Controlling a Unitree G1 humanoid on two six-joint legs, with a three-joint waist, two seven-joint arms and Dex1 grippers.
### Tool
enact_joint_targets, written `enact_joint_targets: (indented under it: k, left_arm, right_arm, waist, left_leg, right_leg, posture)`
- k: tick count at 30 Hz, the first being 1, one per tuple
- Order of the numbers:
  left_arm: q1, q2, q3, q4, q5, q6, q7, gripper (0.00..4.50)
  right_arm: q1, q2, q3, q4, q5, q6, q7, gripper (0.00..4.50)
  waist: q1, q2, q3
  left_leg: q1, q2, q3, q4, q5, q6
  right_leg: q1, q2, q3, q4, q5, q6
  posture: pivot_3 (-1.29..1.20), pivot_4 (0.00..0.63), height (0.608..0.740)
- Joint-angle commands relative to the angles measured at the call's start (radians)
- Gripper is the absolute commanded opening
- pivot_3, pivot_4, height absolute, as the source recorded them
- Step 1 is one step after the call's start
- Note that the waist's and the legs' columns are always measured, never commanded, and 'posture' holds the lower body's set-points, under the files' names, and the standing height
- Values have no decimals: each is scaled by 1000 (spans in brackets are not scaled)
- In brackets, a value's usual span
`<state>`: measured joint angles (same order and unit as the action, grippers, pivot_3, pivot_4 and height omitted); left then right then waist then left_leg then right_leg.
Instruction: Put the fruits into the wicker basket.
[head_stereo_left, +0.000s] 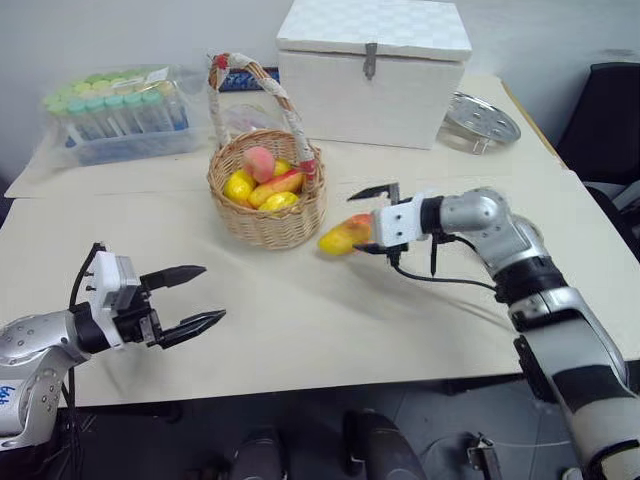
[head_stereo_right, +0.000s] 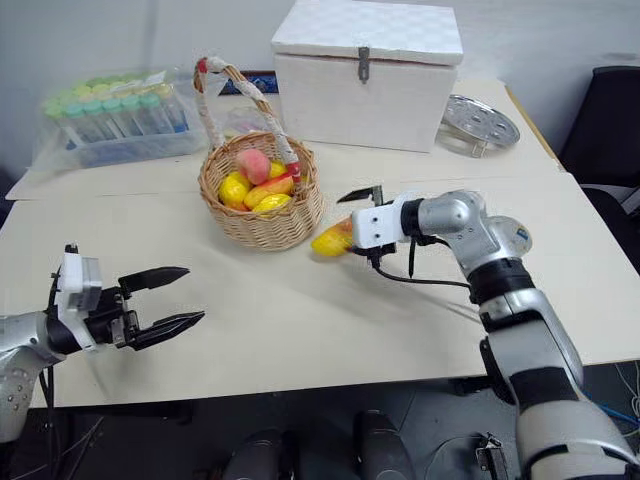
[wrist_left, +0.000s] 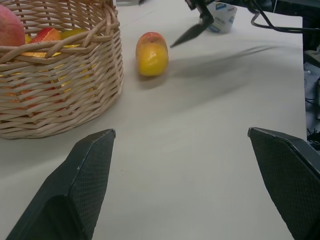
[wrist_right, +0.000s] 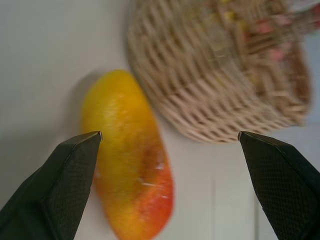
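Right now the wicker basket (head_stereo_left: 267, 205) stands near the middle of the table (head_stereo_left: 400, 320), w/ its tall handle (head_stereo_left: 250, 85) arching above it. Inside it I see a pink-red peach (head_stereo_left: 260, 162) on top of several yellow fruits (head_stereo_left: 240, 186). One mango (head_stereo_left: 345, 235), yellow w/ an orange-red end, lies on the table just beside the basket, on the robot's right side of it, not inside.

The right gripper (head_stereo_left: 372, 220) is at this mango, fingers wide apart, one finger above and one lower; in the right wrist view the mango sits between the two fingers, closer to one. If a finger touches it, I cannot tell. The fruit is not clamped.

The left gripper (head_stereo_left: 195, 296) hangs over the near-left part of the table, well apart from the basket, also w/ fingers spread and nothing between them.

Behind the basket stands a white checkered box (head_stereo_left: 372, 70), approx. at the back edge. A tray of tubes (head_stereo_left: 120, 112) is at the back left, and a round metal lid (head_stereo_left: 482, 120) at the back right.
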<state>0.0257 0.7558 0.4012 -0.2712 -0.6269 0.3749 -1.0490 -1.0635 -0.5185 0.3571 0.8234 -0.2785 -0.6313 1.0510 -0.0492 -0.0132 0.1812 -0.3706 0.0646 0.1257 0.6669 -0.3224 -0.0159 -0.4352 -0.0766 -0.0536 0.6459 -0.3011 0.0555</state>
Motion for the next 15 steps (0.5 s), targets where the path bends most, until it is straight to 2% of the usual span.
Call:
enact_joint_targets:
  k: [1, 8, 13, 15]
  left_arm:
    - [-16, -13, 4, -29, -20, -18, 16, 4464]
    - [-22, -37, -8, -95, -73, 26, 53, 4464]
    - [-22, -35, -17, -101, -85, 35, 54, 4464]
    - [-18, -37, -9, -81, -83, 20, 42, 4464]
  right_arm:
    - [-100, 11, 16, 75, -5, -30, 51, 4500]
    - [-236, 108, 67, 295, -81, -33, 26, 4500]
    - [-282, 168, 97, 419, -123, 41, 110, 4500]
    - [-300, 188, 101, 442, -136, 63, 91, 4500]
  waist:
    - [-6, 0, 0]
    - [-24, 0, 0]
    - [-33, 0, 0]
    - [-34, 0, 0]
  left_leg:
    - [0, 0, 1, 0, 0, 1]
    - [2, 0, 1, 1, 3, -2]
    - [2, 0, -1, 0, 4, -3]
    - [2, 0, 0, 0, 5, -3]
  right_leg:
    - [0, 0, 0, 0, 0, 1]
    - [0, 0, 1, 0, 0, 1]
    - [-1, 0, 1, 4, 0, 0]
    - [-2, -1, 1, 8, 0, 0]
  posture:
    - [0, 150, 740]
    - [0, 150, 740]
    - [0, 150, 740]
    - [0, 150, 740]
